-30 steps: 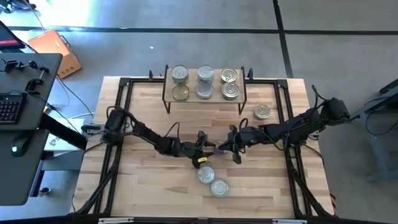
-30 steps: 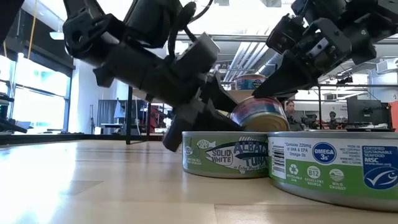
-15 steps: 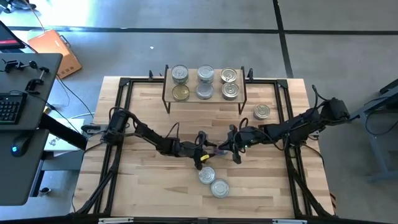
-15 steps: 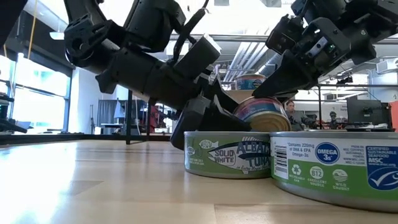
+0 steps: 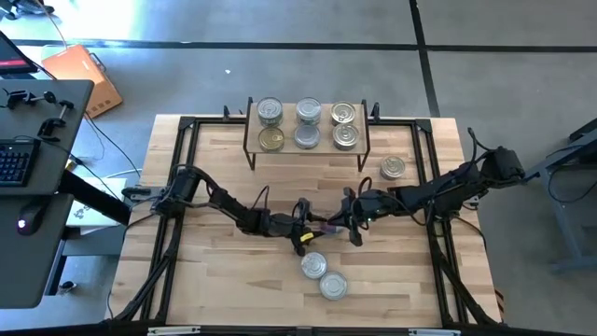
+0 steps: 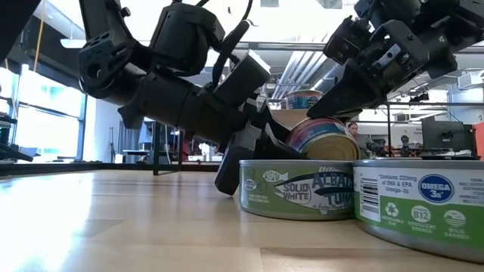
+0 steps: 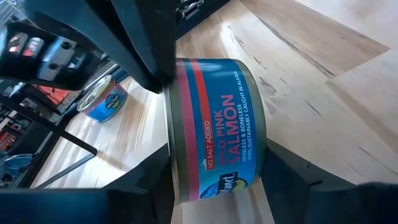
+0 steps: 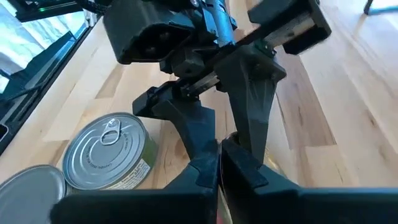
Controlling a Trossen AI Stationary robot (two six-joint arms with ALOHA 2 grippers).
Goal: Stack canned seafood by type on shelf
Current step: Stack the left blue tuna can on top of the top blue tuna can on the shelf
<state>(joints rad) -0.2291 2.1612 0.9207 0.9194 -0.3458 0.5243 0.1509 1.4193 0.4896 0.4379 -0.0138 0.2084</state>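
Observation:
A salmon can (image 7: pixel 217 124) with a blue and red label sits tipped on its side between my two grippers at mid-table. My left gripper (image 5: pixel 306 235) reaches in from the table's left with a finger at each flat end. My right gripper (image 5: pixel 338 224) comes from the right, shut at the can's upper rim. Two green-labelled tuna cans (image 5: pixel 312 266) (image 5: pixel 333 286) stand on their bases just nearer. The shelf (image 5: pixel 286 126) at the far edge carries several cans. One more can (image 5: pixel 393 168) stands on the table to its right. My left gripper has the salmon can's two flat ends between its fingers (image 7: pixel 146 186), coming nearly level from the table's left. The label wall (image 7: pixel 230 112) faces the wrist camera. My right gripper is shut on the can's rim (image 7: pixel 163 78) at its upper edge, slanting down from the right. The can stays tilted (image 6: pixel 325 140); the tuna can hides its underside.
A black frame (image 5: pixel 187 126) runs around the wooden tabletop. The farther tuna can stands right beside my left gripper's lower finger. Bare wood lies to the near left and far left of the arms.
My left gripper has sunk a little, rolled, and narrowed around the salmon can. The two tuna cans have slid slightly toward the table's near edge. My right gripper has kept still with the can.

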